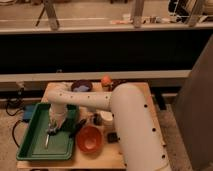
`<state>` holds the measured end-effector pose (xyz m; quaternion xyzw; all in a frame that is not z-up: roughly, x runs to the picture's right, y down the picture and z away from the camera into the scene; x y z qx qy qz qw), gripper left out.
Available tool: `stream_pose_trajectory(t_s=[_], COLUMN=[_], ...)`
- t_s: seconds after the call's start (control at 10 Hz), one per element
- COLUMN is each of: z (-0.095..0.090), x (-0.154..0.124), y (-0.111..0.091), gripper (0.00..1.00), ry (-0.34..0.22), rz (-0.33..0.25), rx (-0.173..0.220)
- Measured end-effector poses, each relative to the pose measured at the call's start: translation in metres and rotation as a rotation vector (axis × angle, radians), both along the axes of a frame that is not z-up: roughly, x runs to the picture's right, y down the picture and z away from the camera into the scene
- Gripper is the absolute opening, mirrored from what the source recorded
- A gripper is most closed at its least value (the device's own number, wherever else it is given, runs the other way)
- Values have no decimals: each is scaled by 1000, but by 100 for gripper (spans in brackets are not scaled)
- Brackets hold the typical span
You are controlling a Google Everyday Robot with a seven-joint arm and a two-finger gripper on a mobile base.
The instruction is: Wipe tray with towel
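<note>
While under gripper (pixel 52 128), green rimmed tray (pixel 31 144)

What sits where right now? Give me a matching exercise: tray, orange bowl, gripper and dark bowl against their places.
Things:
1. tray
2. orange bowl
3. gripper
4. dark bowl

Places:
a. at the back of the table
b. over the tray's floor
c. on the left side of the table
d. just right of the tray, near the front

Pairs: 1-c, 2-d, 3-b, 4-a.
</note>
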<state>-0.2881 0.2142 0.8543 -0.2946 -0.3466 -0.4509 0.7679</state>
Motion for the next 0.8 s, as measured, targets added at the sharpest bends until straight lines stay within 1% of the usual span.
stream_pose_trajectory(t_s=[0.3,0.4,0.5,0.8], z=[0,0,0,0], x=[0,1,1,1], y=[0,0,0,0], gripper=[0,2,7,38], ry=[0,1,1,1], rz=[1,1,1,1], rx=[0,0,0,0])
